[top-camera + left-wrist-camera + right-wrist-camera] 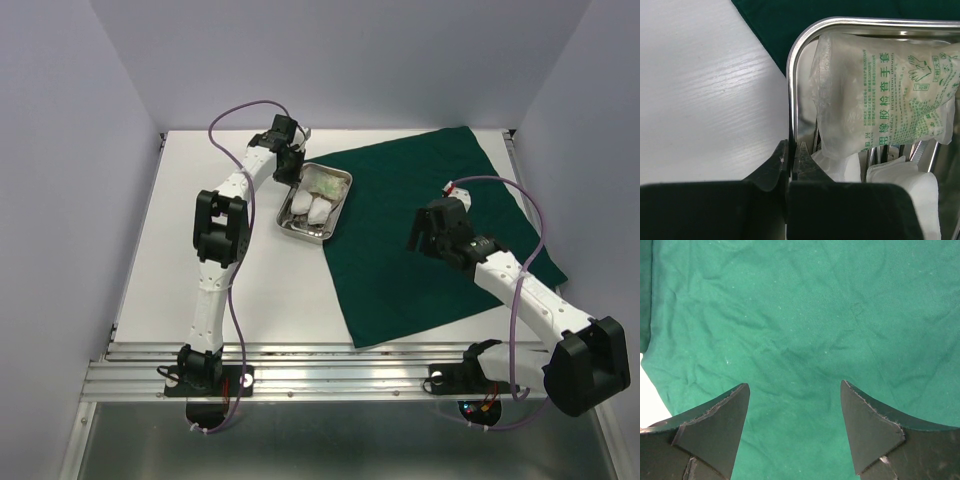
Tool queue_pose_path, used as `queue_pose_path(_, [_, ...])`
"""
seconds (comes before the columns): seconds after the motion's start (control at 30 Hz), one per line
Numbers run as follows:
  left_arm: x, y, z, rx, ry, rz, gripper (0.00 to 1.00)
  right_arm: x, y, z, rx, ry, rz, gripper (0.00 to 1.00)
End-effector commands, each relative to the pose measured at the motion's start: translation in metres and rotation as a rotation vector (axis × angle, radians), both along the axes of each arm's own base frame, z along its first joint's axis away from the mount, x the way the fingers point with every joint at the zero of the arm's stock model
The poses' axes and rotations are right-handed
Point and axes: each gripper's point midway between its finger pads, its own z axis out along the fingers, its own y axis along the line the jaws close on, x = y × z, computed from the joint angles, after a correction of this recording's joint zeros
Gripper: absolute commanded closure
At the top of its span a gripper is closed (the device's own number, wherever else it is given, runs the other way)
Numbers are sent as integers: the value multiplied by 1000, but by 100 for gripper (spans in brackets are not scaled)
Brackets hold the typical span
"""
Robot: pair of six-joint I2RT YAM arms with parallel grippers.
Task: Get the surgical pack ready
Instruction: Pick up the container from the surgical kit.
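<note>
The steel tray (300,236) sits half on the dark green drape's (420,260) left edge, half on the white table. It holds a pale packet (326,186) printed in green and white gauze pads (308,208). In the left wrist view the packet (880,95) lies over the gauze (910,185), and thin steel bars of the forceps (869,156) show beneath. My left gripper (791,147) is shut on the tray's rim (792,75) at its far left corner (291,165). My right gripper (418,238) hangs open above the drape (800,315), nothing between its fingers (795,390).
White table (200,180) lies bare left of the tray, and a strip of it (647,405) shows at the drape's edge. Pale walls close in the back and both sides. Aluminium rails (330,375) with both arm bases run along the near edge.
</note>
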Motion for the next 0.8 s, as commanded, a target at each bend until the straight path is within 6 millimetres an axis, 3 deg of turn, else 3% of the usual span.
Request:
queue_pose_path(0.0, [11, 4, 31, -3, -59, 26, 100, 10, 2, 19, 24, -45, -15, 22])
queue_pose_path(0.33, [-3, -22, 80, -230, -68, 120, 100, 14, 5, 20, 39, -50, -16, 22])
queue_pose_path(0.6, [-16, -39, 85, -317, -59, 106, 100, 13, 4, 20, 37, -53, -19, 22])
queue_pose_path(0.77, [-17, -61, 89, -385, -57, 95, 100, 12, 4, 21, 38, -56, -19, 22])
